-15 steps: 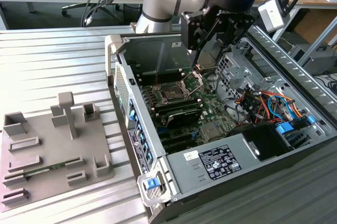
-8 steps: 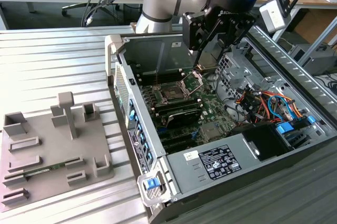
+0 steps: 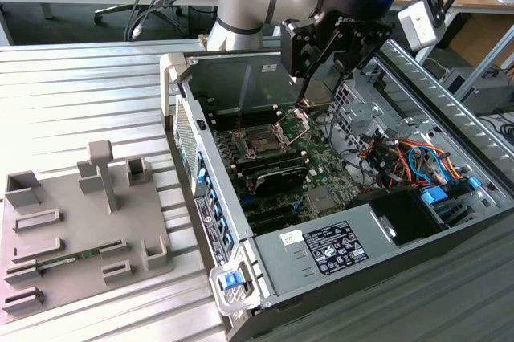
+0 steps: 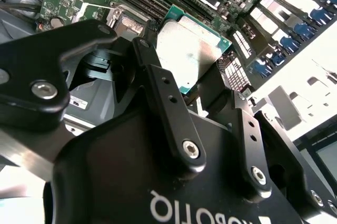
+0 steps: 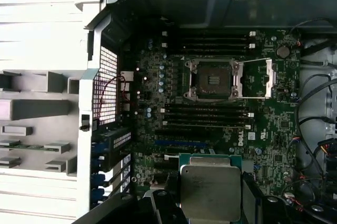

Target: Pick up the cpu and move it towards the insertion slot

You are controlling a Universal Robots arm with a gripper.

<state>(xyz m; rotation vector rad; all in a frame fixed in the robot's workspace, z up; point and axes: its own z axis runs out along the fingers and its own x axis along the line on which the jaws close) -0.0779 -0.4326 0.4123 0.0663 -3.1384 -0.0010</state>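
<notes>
My gripper (image 4: 181, 69) is shut on the cpu (image 4: 192, 50), a flat square chip with a silvery top and a green rim, pinched by two opposite edges between black fingers (image 4: 150, 58). In the first wrist view the cpu (image 5: 210, 190) hangs above the motherboard, some way short of the insertion slot (image 5: 210, 79). The slot's silver frame (image 5: 268, 77) is swung open, so the dark socket lies bare. In the exterior view my gripper (image 3: 313, 89) hovers inside the open computer case, up and to the right of the insertion slot (image 3: 261, 143).
The case walls (image 3: 181, 109) ring the motherboard. Coloured cables (image 3: 409, 157) and a drive cage lie at the exterior view's right, and a power supply (image 3: 321, 250) is near the front. On the slatted table at the exterior view's left sits a grey fixture tray (image 3: 72, 221).
</notes>
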